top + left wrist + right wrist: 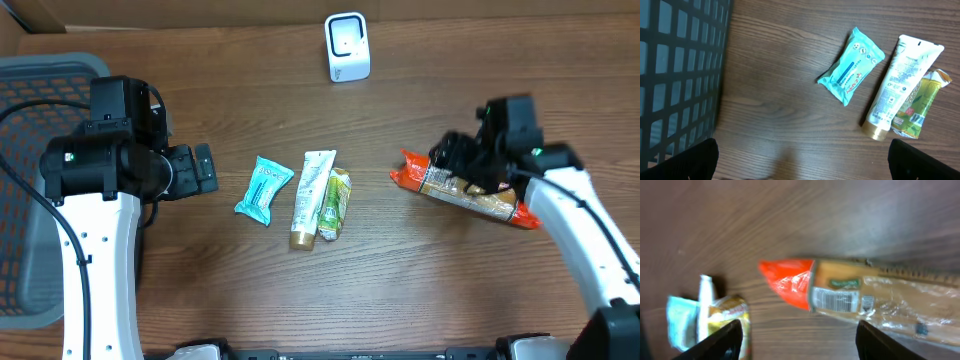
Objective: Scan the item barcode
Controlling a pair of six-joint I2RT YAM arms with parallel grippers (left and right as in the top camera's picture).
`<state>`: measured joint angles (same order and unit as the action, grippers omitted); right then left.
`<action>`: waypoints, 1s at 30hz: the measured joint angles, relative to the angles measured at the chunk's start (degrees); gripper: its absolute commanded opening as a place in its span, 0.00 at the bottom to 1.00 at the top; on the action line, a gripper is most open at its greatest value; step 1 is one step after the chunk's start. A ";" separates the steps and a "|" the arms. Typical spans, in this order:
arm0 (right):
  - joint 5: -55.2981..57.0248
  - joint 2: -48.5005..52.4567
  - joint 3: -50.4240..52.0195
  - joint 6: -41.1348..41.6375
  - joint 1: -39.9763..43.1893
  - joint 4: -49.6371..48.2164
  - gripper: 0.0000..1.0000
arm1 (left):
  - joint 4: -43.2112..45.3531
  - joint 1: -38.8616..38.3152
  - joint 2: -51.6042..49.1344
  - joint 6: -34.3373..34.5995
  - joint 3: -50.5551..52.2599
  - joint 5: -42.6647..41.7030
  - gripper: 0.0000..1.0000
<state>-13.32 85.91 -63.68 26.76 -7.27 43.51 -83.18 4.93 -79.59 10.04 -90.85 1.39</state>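
Right gripper (799, 342), jaws apart, hovers over pack (890, 305) at 3 o'clock. Next: grasp it, turn barcode (835, 301) to 12-o'clock scanner (347, 47). Left gripper (802, 160) gapes.

Left gripper (206, 168) wide open, pointing down; right gripper (450, 163) jaws apart, pointing mostly down.

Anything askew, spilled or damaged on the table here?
Nothing stands out. The wipes packet, tube and green sachet lie intact mid-table, sachet against the tube; the orange-ended package lies slanted beneath the right gripper. No spill shows.
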 measured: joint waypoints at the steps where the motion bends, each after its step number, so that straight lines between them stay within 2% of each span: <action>1: 0.20 -0.02 -2.40 -0.26 0.00 2.32 0.73 | 0.00 0.00 0.00 0.00 0.00 0.00 0.99; 8: 1.70 -0.02 -6.05 -2.19 0.00 8.02 0.73 | -0.02 0.00 0.00 0.00 0.00 0.00 1.00; 30: 5.33 -0.02 -6.05 -2.82 0.00 11.06 0.73 | 0.00 0.00 0.00 0.00 0.00 0.00 1.00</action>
<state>-7.99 85.89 -69.73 23.94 -7.27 54.57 -83.18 4.93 -79.59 10.04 -90.85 1.39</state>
